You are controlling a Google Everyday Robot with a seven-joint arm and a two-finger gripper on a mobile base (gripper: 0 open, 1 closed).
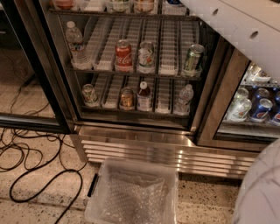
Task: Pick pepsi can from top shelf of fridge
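Note:
The fridge stands open in front of me, with steel frame and base grille. Its top shelf runs along the upper edge of the view, and only the bottoms of the things on it show. A blue bottom at its right end may be the pepsi can; the rest of it is cut off. My white arm crosses the top right corner, reaching up and left toward that end of the shelf. The gripper itself is out of view above the frame.
The middle rack holds a water bottle, a red Coca-Cola can and a green can. The right compartment holds blue cans. A clear plastic bin and black cables lie on the floor. My white body fills the bottom right.

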